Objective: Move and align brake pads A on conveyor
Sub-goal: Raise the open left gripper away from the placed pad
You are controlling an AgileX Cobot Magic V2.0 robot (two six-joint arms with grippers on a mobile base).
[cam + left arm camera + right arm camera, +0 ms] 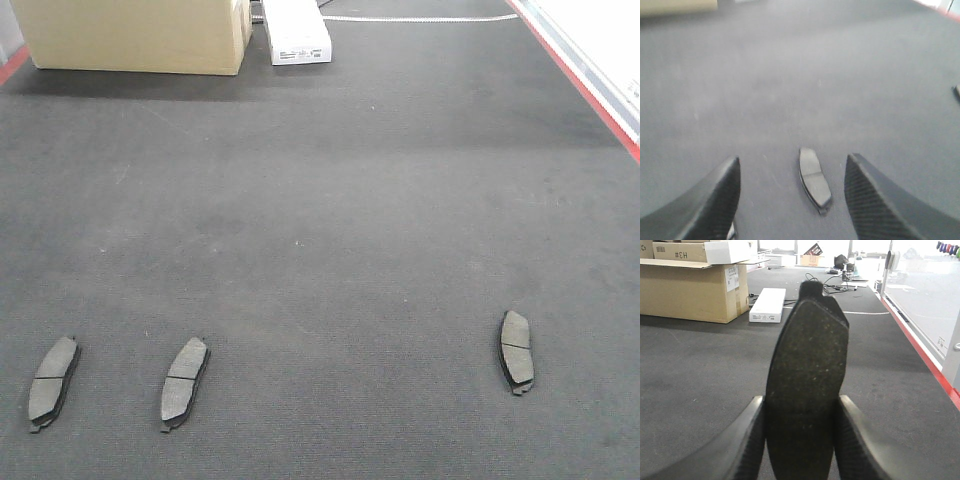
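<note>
Three brake pads (54, 382) (185, 382) (516, 351) lie flat on the dark belt (330, 230), two left, one right. The right gripper (800, 440) pinches a fourth pad (807, 375) upright; the left gripper (792, 200) hangs spread short of the pads. The cardboard box (135, 35) is cut off, its contents hidden.

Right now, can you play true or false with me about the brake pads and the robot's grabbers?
1. Three brake pads lie on the conveyor in the front view: left pad, middle pad, right pad. True.
2. The right gripper is empty. False: it clamps a held pad upright.
3. The left gripper is open, with nothing between its fingers. True.
4. The cardboard box sits among the pads. False: it stands at the far end.
</note>
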